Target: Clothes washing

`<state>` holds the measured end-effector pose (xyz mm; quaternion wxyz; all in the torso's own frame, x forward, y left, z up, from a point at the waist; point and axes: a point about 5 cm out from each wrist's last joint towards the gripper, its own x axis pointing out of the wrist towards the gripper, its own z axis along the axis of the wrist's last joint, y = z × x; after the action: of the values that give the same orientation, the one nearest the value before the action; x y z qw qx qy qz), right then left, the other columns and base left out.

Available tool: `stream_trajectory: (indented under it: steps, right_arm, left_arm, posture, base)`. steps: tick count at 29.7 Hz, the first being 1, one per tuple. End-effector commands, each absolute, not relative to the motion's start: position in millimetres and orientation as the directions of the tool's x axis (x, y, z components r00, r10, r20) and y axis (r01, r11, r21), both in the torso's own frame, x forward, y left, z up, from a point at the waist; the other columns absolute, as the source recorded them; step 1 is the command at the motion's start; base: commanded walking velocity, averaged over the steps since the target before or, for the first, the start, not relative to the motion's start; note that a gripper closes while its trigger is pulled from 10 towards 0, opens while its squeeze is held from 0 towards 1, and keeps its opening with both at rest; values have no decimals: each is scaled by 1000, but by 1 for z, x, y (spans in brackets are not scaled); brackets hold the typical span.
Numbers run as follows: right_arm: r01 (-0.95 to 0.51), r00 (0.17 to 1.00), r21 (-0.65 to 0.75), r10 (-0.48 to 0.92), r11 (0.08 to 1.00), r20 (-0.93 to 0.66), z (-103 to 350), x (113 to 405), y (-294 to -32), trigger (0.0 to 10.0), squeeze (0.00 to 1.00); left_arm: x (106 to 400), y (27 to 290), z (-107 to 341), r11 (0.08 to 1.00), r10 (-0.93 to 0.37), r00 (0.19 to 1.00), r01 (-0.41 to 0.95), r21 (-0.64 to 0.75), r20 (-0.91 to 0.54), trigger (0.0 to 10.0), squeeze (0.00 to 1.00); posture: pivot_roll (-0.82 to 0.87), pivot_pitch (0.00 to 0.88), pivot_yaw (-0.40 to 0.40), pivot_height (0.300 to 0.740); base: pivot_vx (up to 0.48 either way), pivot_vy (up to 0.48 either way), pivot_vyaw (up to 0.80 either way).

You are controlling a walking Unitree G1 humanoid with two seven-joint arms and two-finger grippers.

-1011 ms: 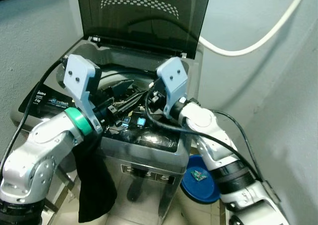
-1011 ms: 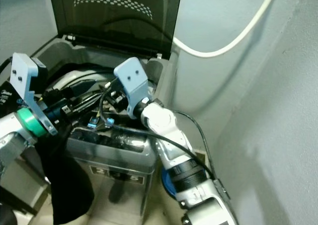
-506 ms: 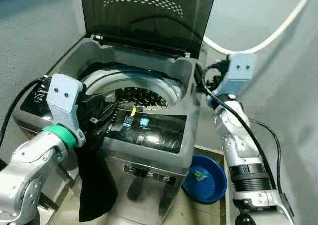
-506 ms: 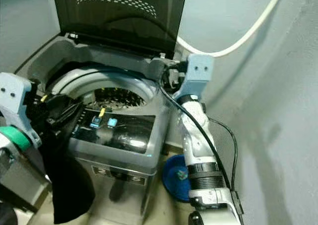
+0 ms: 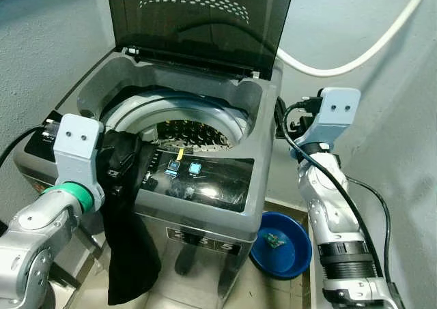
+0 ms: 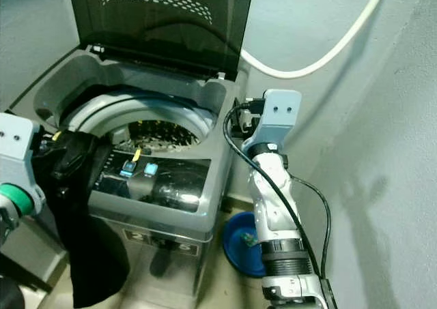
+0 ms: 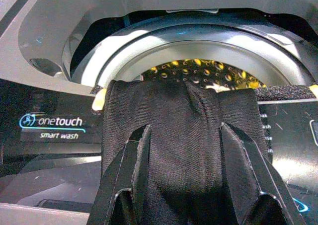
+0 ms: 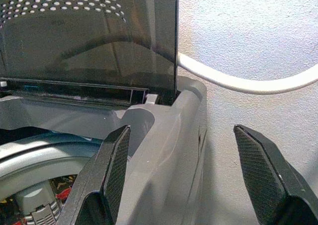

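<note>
Both arms have swung out from over the tub since a second ago. Left hand (image 7: 181, 185) sits at the washing machine's (image 5: 205, 186) front-left corner, fingers (image 7: 136, 170) apart over a black garment (image 5: 126, 254) that drapes over the rim and down the front. Right hand (image 8: 186, 175) hangs open and empty beside the machine's right wall, near the white hose (image 5: 362, 53). Lid (image 5: 205, 22) stands up; a blue basin (image 5: 283, 244) sits on the floor.
</note>
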<state>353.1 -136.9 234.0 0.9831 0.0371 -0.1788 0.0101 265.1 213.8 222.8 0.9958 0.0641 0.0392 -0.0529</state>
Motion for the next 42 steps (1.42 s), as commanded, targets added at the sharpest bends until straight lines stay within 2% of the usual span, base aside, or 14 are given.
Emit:
stream_trajectory:
  steps: [1, 8, 9, 10, 11, 12, 13, 15, 16, 17, 18, 38, 39, 42]
  right_arm:
    - [-27, 937, 73, -1, 997, 350, 232, 353, -137, 10000, 0]
    - [-30, 937, 71, 3, 997, 349, 231, 355, -136, 10000, 0]
    - [-32, 937, 71, 5, 997, 350, 231, 355, -135, 10000, 0]
    - [-32, 937, 71, 5, 997, 350, 231, 355, -135, 10000, 0]
    - [-33, 936, 71, 6, 997, 351, 232, 355, -134, 10000, 0]
    - [-33, 936, 71, 6, 997, 351, 232, 355, -134, 10000, 0]
    - [-34, 936, 72, 7, 997, 353, 232, 355, -134, 10000, 0]
    - [-34, 936, 72, 7, 997, 353, 232, 355, -134, 10000, 0]
    - [-34, 936, 72, 6, 997, 353, 232, 354, -133, 10000, 0]
    - [-34, 936, 72, 6, 997, 353, 232, 354, -133, 10000, 0]
    - [-33, 935, 73, 6, 997, 354, 231, 354, -133, 10000, 0]
    - [-21, 936, 77, -8, 997, 353, 230, 353, -135, 10000, 0]
    - [-21, 936, 77, -8, 997, 353, 230, 353, -135, 10000, 0]
    - [-21, 936, 78, -8, 997, 352, 229, 353, -134, 10000, 0]
  left_arm:
    - [264, 218, 216, 990, -70, 991, 84, 115, -115, 10000, 0]
    - [268, 222, 208, 995, -25, 989, 39, 95, -146, 9686, 0]
    - [269, 221, 206, 995, -34, 987, 47, 84, -157, 7137, 0]
    - [269, 221, 206, 995, -34, 987, 47, 84, -157, 7137, 0]
    - [270, 220, 203, 995, -45, 984, 60, 81, -171, 4863, 0]
    - [270, 220, 203, 995, -45, 984, 60, 81, -171, 4863, 0]
    - [271, 218, 200, 994, -57, 981, 73, 80, -185, 3176, 0]
    - [271, 218, 200, 994, -57, 981, 73, 80, -185, 3176, 0]
    - [271, 217, 197, 993, -67, 978, 85, 87, -200, 1490, 0]
    - [271, 217, 197, 993, -67, 978, 85, 87, -200, 1490, 0]
    - [272, 216, 194, 991, -71, 975, 93, 99, -209, 0, 0]
    - [275, 210, 194, 971, -95, 985, 123, 206, -143, 0, 0]
    - [275, 207, 197, 970, -108, 987, 131, 206, -120, 10000, 0]
    - [276, 205, 199, 970, -119, 987, 138, 202, -104, 10000, 0]
  posture:
    - [192, 39, -4, 740]
    - [196, 32, -11, 740]
    - [196, 32, -11, 740]
    - [196, 32, -11, 740]
    - [196, 32, -11, 740]
    - [196, 32, -11, 740]
    - [196, 32, -11, 740]
    - [196, 32, -11, 740]
    - [186, 28, -4, 740]
    - [186, 28, -4, 740]
    - [186, 28, -4, 740]
    - [182, 35, 0, 740]
    - [182, 36, 1, 740]
    - [183, 36, 1, 740]
  base:
    - [0, 0, 0]
    - [0, 0, 0]
    - [0, 0, 0]
    - [0, 0, 0]
    - [0, 0, 0]
    - [0, 0, 0]
    - [0, 0, 0]
    - [0, 0, 0]
    - [0, 0, 0]
    - [0, 0, 0]
    - [0, 0, 0]
    - [0, 0, 0]
    - [0, 0, 0]
    - [0, 0, 0]
